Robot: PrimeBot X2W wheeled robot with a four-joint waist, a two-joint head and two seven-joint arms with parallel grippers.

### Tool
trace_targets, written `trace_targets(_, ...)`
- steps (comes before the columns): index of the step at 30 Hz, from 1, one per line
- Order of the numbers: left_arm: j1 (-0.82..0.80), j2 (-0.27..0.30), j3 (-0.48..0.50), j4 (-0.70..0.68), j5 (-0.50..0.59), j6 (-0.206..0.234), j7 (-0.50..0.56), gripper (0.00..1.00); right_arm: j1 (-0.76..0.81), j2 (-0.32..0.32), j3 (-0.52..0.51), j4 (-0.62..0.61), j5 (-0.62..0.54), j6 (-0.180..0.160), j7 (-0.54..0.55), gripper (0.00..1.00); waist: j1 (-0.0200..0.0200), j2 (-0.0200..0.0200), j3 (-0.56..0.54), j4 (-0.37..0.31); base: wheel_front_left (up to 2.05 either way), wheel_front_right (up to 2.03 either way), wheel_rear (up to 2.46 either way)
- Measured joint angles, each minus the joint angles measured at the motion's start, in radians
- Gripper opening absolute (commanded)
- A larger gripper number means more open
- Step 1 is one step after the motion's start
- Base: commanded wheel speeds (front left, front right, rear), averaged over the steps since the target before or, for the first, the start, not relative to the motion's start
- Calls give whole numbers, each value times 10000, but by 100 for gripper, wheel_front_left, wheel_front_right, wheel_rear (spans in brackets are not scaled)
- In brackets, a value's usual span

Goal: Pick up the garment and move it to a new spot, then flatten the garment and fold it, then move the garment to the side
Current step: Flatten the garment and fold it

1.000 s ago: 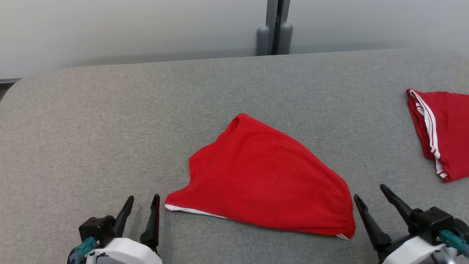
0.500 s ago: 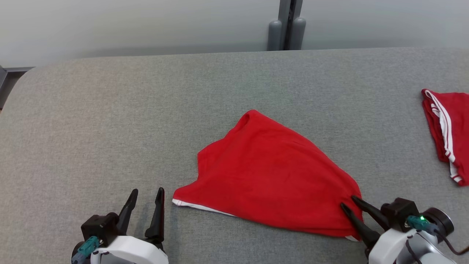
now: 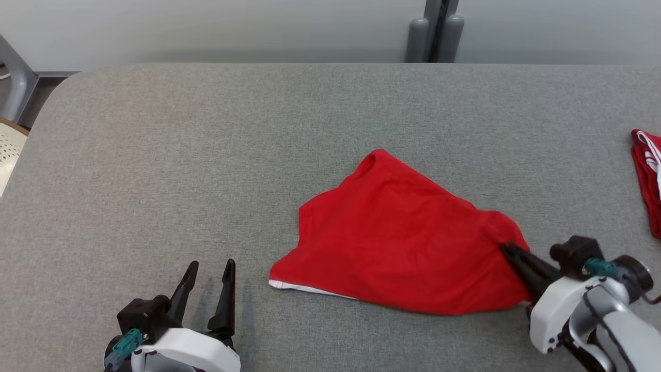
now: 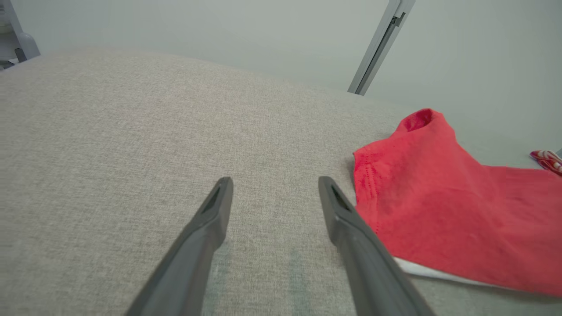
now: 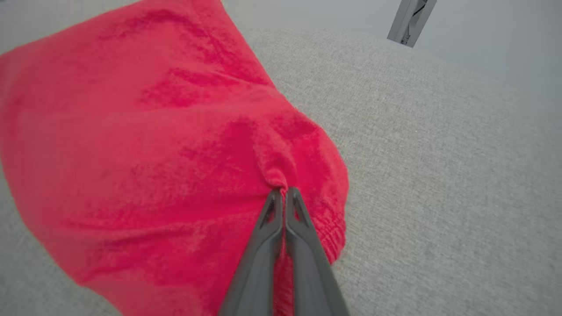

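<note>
**Right gripper clenched on the garment, left gripper released.** The right gripper [image 3: 508,250] was closed on the red garment [image 3: 408,237]. Its two dark fingers were pressed together on a pinch of cloth at the garment edge nearest that gripper. The fabric puckered into a small ridge just ahead of the fingertips. In the right wrist view the rest of the garment spread ahead and to the left of the closed fingers, with a gathered hem just to their right.

The garment lay on the grey padded table [image 3: 206,155], between the two grippers. Its white-trimmed corner pointed toward the left gripper [image 3: 211,264]. That gripper was released, its fingers apart and holding nothing, with the tips low over bare table. The garment's nearest edge lay just beside its inner finger, apart from it.

A second red garment with white stripes [image 3: 648,181] lay well beyond the right gripper on its outer side, apart from the held one.
</note>
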Motion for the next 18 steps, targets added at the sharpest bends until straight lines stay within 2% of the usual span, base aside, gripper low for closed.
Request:
trace_targets(5,-49,-50,-15,42,2,-13,-29,100,-566,-27,-445,245,472,-2,-109,0,0,0,38,106,0,0,0)
trace_targets(9,-80,-113,-50,69,6,-46,-40,100,-1079,157,-663,696,834,0,203,0,0,0,70,187,0,0,0)
trace_targets(17,-178,-219,-148,123,38,-104,-46,100,-2233,608,-395,2303,1170,0,673,0,0,0,176,342,0,0,0)
trace_targets(18,-199,-217,-144,134,38,-104,-46,100,-2368,658,-360,2497,1170,0,633,4,0,0,192,350,0,0,0)
